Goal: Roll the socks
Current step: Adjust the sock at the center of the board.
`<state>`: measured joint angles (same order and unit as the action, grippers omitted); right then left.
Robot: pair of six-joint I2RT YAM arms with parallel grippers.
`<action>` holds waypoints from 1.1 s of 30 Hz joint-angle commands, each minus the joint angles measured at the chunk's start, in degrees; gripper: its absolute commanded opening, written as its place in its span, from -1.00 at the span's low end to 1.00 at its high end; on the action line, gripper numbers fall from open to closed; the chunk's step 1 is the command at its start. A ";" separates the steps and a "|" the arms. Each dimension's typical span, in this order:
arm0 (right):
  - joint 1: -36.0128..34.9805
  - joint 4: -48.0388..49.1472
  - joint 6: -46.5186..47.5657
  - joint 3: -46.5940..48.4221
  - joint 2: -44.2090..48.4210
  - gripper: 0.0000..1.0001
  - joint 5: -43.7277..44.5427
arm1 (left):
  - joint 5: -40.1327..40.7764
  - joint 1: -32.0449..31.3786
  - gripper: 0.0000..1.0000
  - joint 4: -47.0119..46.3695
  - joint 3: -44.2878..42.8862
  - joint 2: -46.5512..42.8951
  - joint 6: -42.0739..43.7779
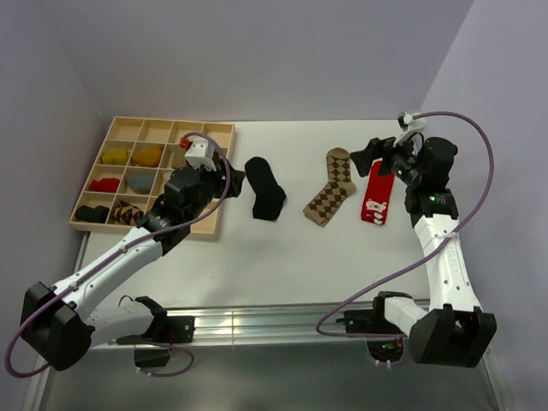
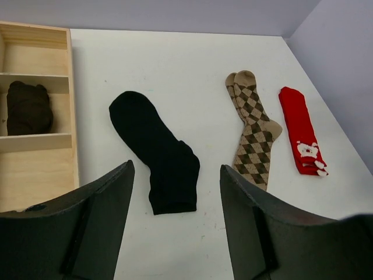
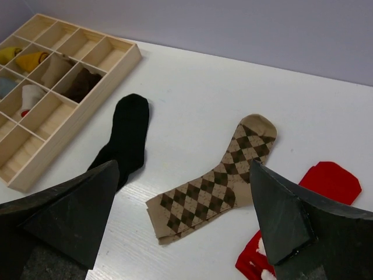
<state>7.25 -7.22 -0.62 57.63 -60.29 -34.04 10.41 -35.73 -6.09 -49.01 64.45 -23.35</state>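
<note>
Three socks lie flat and unrolled on the white table. The black sock point(image 1: 264, 190) is on the left, the brown-and-tan argyle sock point(image 1: 331, 190) in the middle, the red sock with white marks point(image 1: 378, 199) on the right. My left gripper point(image 1: 233, 175) is open and empty, hovering just left of the black sock point(image 2: 157, 151). In its wrist view point(image 2: 176, 170) the argyle sock point(image 2: 252, 128) and red sock point(image 2: 300, 131) lie further right. My right gripper point(image 1: 366, 158) is open and empty above the red sock's far end. Its wrist view point(image 3: 183, 166) shows the argyle sock point(image 3: 215, 186), black sock point(image 3: 125, 137) and red sock point(image 3: 326, 184) below it.
A wooden compartment tray point(image 1: 154, 122) stands at the back left, beside my left arm. It holds small rolled bundles: yellow point(image 1: 116, 157), orange point(image 1: 147, 156), red point(image 1: 104, 184), grey point(image 1: 137, 181) and dark ones. The tray also shows in the right wrist view point(image 3: 111, 76). Grey walls close in the table's sides.
</note>
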 commanded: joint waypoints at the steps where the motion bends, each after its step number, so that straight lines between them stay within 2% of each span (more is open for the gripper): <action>1: -0.48 3.18 0.01 1.17 -1.14 1.00 1.52 | -0.13 -0.22 0.31 -1.12 -2.84 -0.28 0.59; 3: -0.48 1.08 3.24 2.57 -2.72 1.00 -0.05 | -0.13 -0.14 0.32 -1.21 -2.93 -0.46 0.59; 5: -0.48 -3.64 8.25 5.98 -6.32 1.00 -6.52 | 0.31 -0.22 0.32 -0.77 -3.19 -0.55 0.50; 7: -1.17 -5.34 11.32 8.37 -10.00 1.00 -7.09 | 0.48 -0.14 0.31 -0.59 -3.46 -0.55 0.33; 10: -7.84 -5.35 17.12 7.86 -12.91 1.00 2.37 | 0.48 -0.22 0.31 -0.07 -4.07 -0.90 -0.64; 15: -21.36 -4.28 23.55 7.76 -20.71 0.93 8.71 | 2.85 -0.22 0.33 2.56 -6.88 -1.60 -2.04; 21: -28.42 -7.37 29.79 11.81 -30.39 0.52 9.95 | 5.05 -0.14 0.34 7.74 -11.63 -1.60 -3.28; 22: -29.12 -7.80 30.32 12.33 -31.11 0.37 10.48 | 5.40 -0.13 0.35 8.54 -11.89 -1.78 -3.36; 23: -30.44 -8.94 30.85 12.51 -31.64 0.33 10.49 | 5.93 -0.05 0.36 9.24 -12.68 -2.04 -3.54; 28: -35.62 -5.35 35.41 7.42 -32.43 0.34 14.25 | 6.46 0.39 0.40 11.36 -15.14 -1.87 -3.54; 33: -41.16 -5.87 38.32 9.08 -37.34 0.35 17.60 | 6.99 0.57 0.43 12.59 -16.73 -1.87 -3.72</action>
<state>-31.42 -14.55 33.82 65.76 -94.89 -19.59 16.23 -35.55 5.52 -62.87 63.81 -26.44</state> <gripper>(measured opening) 0.675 0.709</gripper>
